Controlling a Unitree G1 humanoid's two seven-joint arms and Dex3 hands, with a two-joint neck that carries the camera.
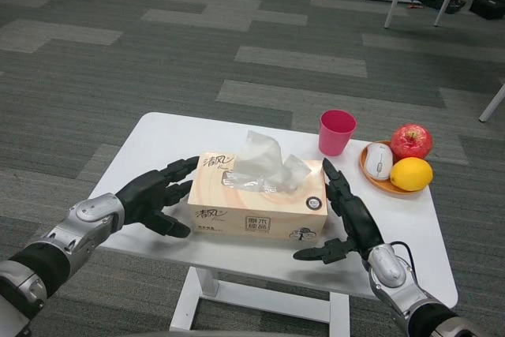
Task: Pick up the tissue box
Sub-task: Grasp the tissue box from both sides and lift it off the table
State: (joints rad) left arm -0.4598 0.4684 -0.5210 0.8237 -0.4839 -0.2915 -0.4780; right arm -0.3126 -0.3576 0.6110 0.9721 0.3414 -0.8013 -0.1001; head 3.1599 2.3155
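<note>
Both hands are flanking the tissue box (pixel 258 196), fingers spread, grasping nothing.
Left hand (pixel 158 193) and right hand (pixel 345 217) are facing its short ends; light, crushable cardboard probably wants gentle, even squeezing.

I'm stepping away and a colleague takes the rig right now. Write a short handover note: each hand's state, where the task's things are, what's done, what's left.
Left hand: open, fingers spread at the left end of the tissue box, at or nearly touching it; contact unclear.
Right hand: open, flat beside the box's right end, thumb out toward the table's front edge; not gripping.
Tissue box: flat on the white table, a tissue sticking out of the top, between both hands.
Nearby: pink cup behind the box; plate to the right holding an apple, a lemon and a white mouse.
Done: hands flank the box.
Left: press in from both ends, lift.
</note>
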